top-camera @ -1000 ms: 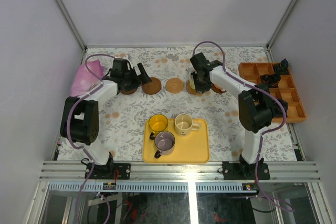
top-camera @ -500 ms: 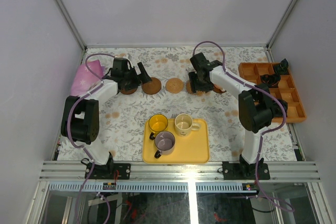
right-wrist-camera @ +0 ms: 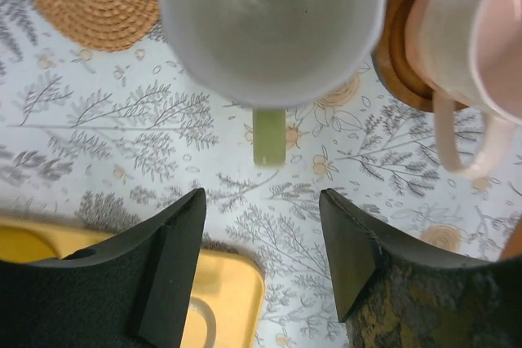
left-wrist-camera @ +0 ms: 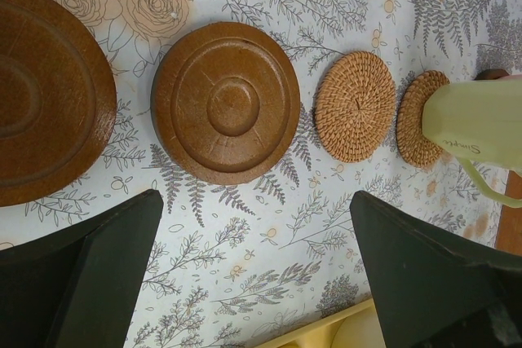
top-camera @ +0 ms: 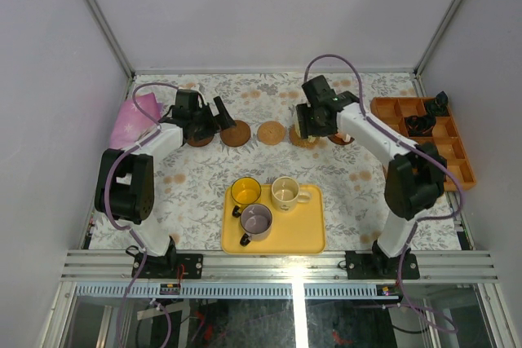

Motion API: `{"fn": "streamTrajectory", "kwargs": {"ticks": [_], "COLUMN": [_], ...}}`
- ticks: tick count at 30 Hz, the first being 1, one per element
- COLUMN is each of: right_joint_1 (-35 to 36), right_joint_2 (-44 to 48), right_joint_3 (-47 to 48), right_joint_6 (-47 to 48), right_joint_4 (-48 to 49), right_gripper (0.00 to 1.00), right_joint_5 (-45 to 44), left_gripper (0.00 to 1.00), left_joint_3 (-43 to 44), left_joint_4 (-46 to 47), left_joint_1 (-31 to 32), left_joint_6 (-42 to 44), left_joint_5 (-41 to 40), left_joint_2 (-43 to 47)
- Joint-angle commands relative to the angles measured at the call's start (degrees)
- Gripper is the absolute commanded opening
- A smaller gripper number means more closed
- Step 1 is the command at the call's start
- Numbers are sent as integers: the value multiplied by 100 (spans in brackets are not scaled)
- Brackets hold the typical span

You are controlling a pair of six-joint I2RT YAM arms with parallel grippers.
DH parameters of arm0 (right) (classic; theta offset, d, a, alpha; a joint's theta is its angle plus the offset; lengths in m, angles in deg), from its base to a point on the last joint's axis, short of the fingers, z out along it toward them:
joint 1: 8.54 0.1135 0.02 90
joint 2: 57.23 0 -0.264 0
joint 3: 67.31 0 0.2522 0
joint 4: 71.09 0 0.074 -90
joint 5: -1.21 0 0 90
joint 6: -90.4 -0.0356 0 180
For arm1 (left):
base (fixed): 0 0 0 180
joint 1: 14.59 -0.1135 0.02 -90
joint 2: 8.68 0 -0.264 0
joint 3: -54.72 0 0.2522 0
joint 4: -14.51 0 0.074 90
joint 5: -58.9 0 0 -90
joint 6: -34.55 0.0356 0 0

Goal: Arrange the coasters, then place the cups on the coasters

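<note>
Several coasters lie in a row across the table's far half: two dark brown (left-wrist-camera: 224, 112) (left-wrist-camera: 41, 95) and a bare tan one (left-wrist-camera: 355, 106) (top-camera: 271, 131). A pale green cup (right-wrist-camera: 269, 22) stands on another tan coaster (left-wrist-camera: 416, 120). To its right a pink cup (right-wrist-camera: 469, 46) sits on a dark brown coaster (right-wrist-camera: 400, 63). My right gripper (right-wrist-camera: 261, 242) hangs open above the green cup's handle, holding nothing. My left gripper (left-wrist-camera: 257, 258) is wide open and empty near the dark brown coasters. Yellow (top-camera: 245, 191), cream (top-camera: 285, 193) and purple (top-camera: 256, 222) cups stand in the yellow tray (top-camera: 310, 238).
An orange divided tray (top-camera: 457, 173) holding small black objects sits at the right edge. A pink cloth (top-camera: 137, 116) lies at the far left. The yellow tray is at the near middle, between the arm bases.
My right gripper has opened, let go of the pale green cup on its tan coaster, and lifted away from it. The left arm has not moved.
</note>
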Motion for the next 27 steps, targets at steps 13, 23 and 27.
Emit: {"fn": "streamTrajectory", "kwargs": {"ticks": [13,23,27], "right_joint_1": [131,976,1154], "right_joint_2": [2979,3144,3020], "right_joint_3": [-2463,-2979,-3103], "right_joint_6": [1823,2147,2141], "right_joint_4": [165,150,270], "right_gripper": [65,77,77], "right_joint_5": [2355,2607,2558], "left_gripper": [100,100,100], "left_joint_3": [95,-12,-110], "left_joint_4": [-84,-149,-150], "left_joint_1": [32,31,33], "left_joint_6": [142,220,240], "left_joint_5": [-8,33,40], "left_joint_2": [138,307,393]}}
